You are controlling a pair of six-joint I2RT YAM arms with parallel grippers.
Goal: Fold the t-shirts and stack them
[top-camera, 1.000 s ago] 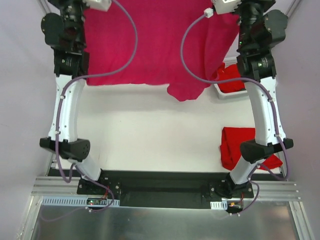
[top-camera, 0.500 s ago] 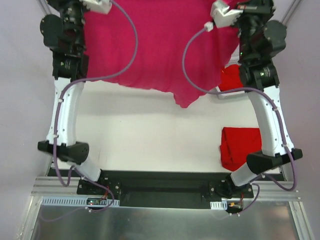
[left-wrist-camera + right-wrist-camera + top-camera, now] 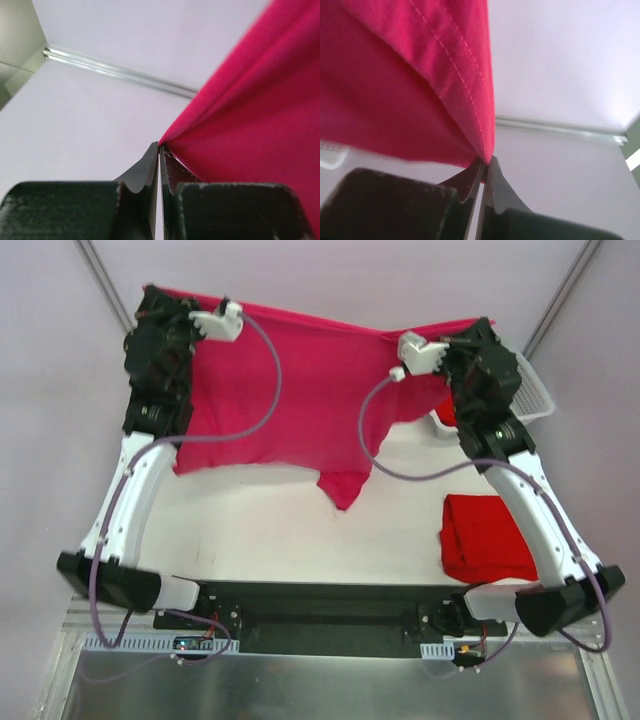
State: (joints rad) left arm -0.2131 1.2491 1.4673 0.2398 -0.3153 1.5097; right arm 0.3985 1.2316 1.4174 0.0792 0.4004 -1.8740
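A magenta-pink t-shirt hangs stretched in the air between both arms, one sleeve dangling toward the white table. My left gripper is shut on the shirt's top left corner. At the top right corner, a hemmed edge is pinched in my shut right gripper. A folded bright red t-shirt lies on the table at the near right, partly under the right arm.
A white slotted basket stands at the far right with red cloth showing at its left end. Grey walls and metal frame posts close in the back and sides.
Both arms have drawn back toward me with the shirt. Its top edge, earlier beyond the far edge of the view, now shows stretched between the grippers, and the cloth hangs lower over the table.
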